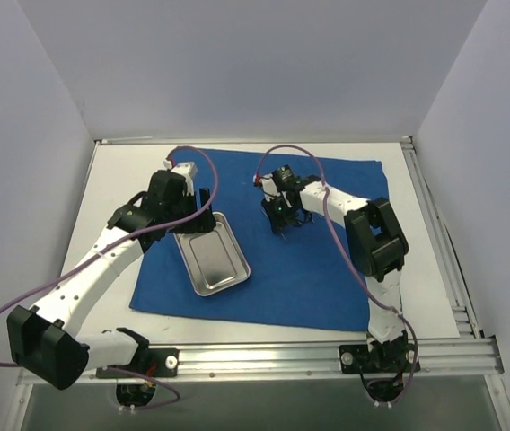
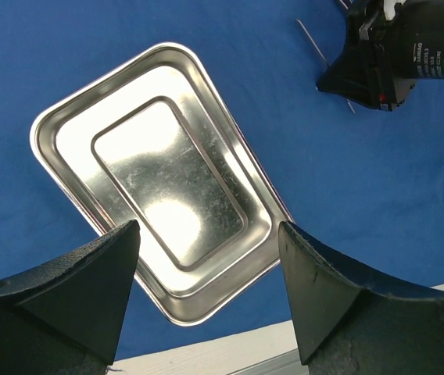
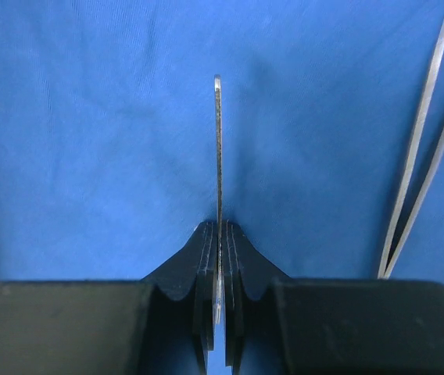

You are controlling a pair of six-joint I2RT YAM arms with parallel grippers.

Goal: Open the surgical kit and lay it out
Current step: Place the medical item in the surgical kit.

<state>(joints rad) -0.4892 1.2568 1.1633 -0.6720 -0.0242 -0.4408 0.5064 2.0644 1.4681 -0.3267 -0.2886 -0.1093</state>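
Note:
The royal-blue cloth wrap (image 1: 318,260) lies spread flat on the table. The shiny steel tray (image 1: 211,252) sits empty on its left part; it fills the left wrist view (image 2: 167,195). My left gripper (image 1: 186,199) is open and empty, hovering above the tray's far end, its fingers (image 2: 73,289) wide apart. My right gripper (image 1: 284,215) is shut on a thin flat metal instrument (image 3: 218,172) that sticks out edge-on from its tip (image 3: 219,234), just above the cloth. A second thin instrument with two slim arms (image 3: 421,148) lies on the cloth to the right.
The white table (image 1: 111,180) has a raised metal rail (image 1: 435,224) along the right and near edges. White walls enclose the left, back and right. The right gripper (image 2: 398,47) shows at the top right of the left wrist view, near a thin metal rod (image 2: 316,47).

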